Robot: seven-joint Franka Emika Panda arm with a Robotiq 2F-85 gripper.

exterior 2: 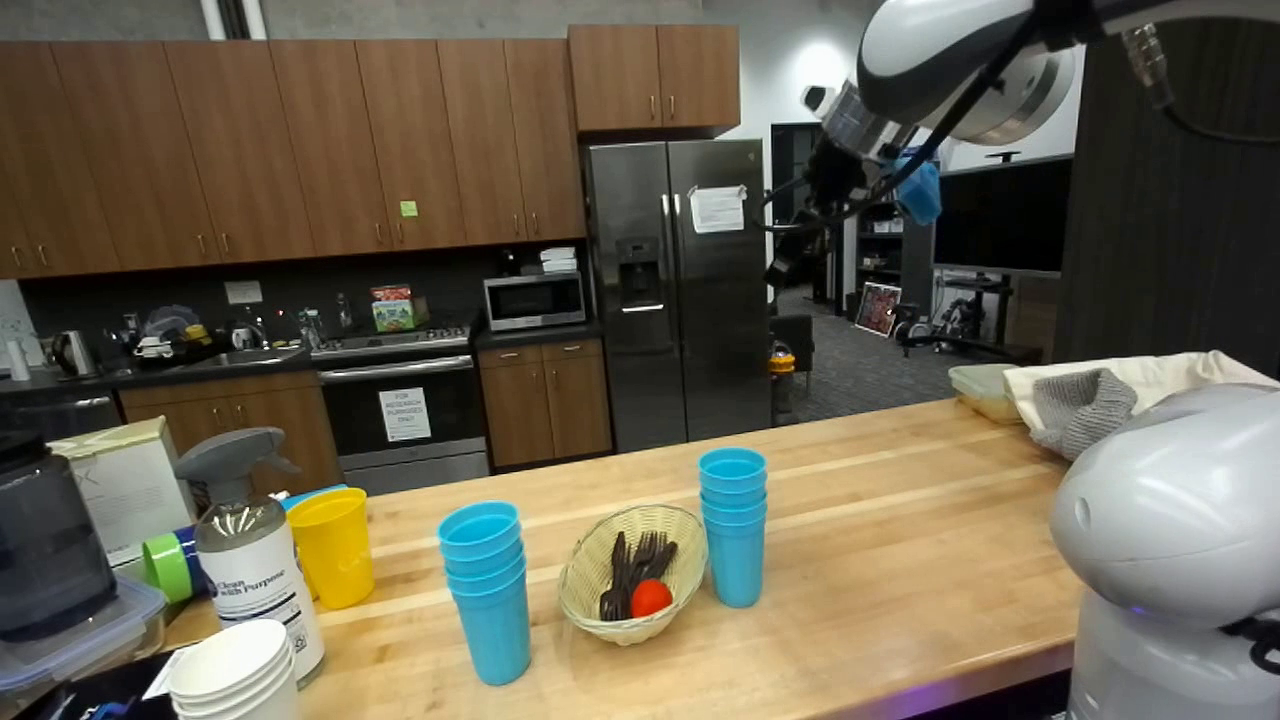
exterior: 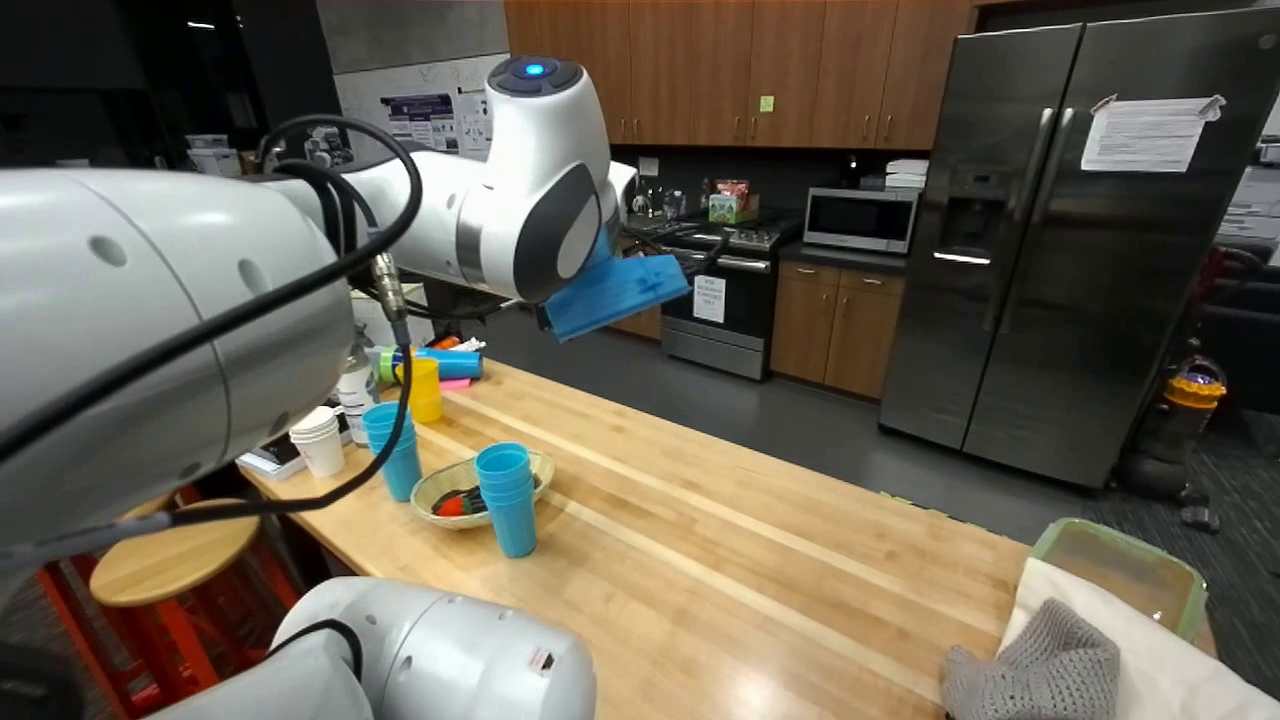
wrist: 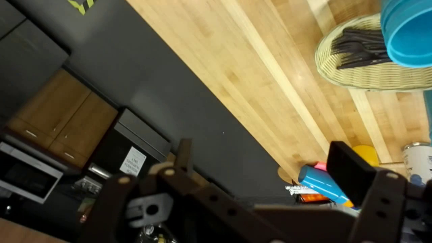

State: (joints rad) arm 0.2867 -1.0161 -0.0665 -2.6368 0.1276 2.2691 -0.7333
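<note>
Cups (exterior 2: 245,685), white and nested, stand at the lower left of an exterior view, with a spray bottle (exterior 2: 255,575) and a yellow cup (exterior 2: 338,550) just beyond. Left of centre rises a blue cup stack (exterior 2: 490,605); a woven basket (exterior 2: 590,575) at lower centre holds dark forks (exterior 2: 622,580) and a round red thing (exterior 2: 651,598). Just right of the basket stands another blue stack (exterior 2: 734,545). Both stacks look like thin plastic: light, smooth, a little springy, so probably best taken across the plain lower wall, beneath the stepped rims; a hard squeeze might buckle them. At the upper right hangs the arm (exterior 2: 930,45); its gripper (wrist: 265,162), in the wrist view, touches nothing, jaws spread wide (apparently nearest the right-hand stack, though depth is hard to judge). Grey cloth (exterior 2: 1085,405) lies toward the right edge.
</note>
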